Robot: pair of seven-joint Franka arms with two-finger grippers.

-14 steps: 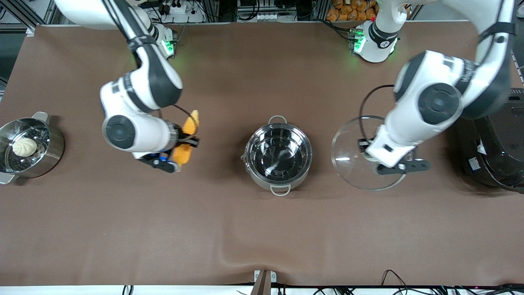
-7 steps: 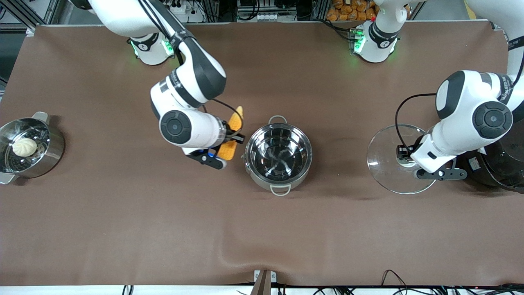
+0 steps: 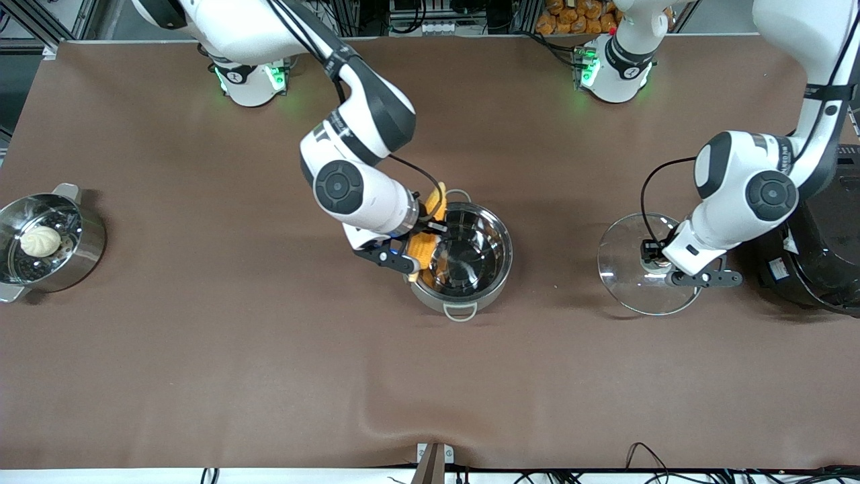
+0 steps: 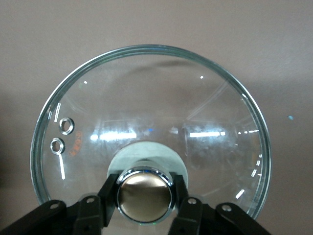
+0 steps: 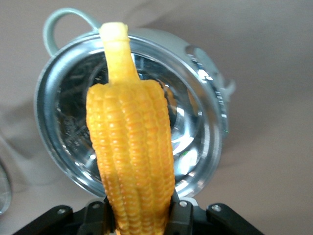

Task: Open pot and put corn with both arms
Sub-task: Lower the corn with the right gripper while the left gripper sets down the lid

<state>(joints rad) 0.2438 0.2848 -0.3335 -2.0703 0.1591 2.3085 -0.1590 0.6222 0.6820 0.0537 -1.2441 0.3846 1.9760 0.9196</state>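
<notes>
The steel pot (image 3: 463, 259) stands open and empty at mid-table; it also shows in the right wrist view (image 5: 195, 142). My right gripper (image 3: 422, 236) is shut on the yellow corn (image 3: 424, 243) and holds it over the pot's rim toward the right arm's end. The corn (image 5: 132, 161) fills the right wrist view, stalk end pointing away. My left gripper (image 3: 655, 264) is shut on the copper knob (image 4: 145, 195) of the glass lid (image 3: 638, 265), over the table between the pot and the black cooker. The lid (image 4: 146, 117) shows whole in the left wrist view.
A second steel pot (image 3: 84, 252) with a white bun (image 3: 40, 240) stands at the right arm's end of the table. The big black cooker (image 3: 823, 255) stands at the left arm's end, close to the lid.
My right gripper carried the corn from beside the pot to over its rim. My left gripper, holding the lid, moved down and away from the pot.
</notes>
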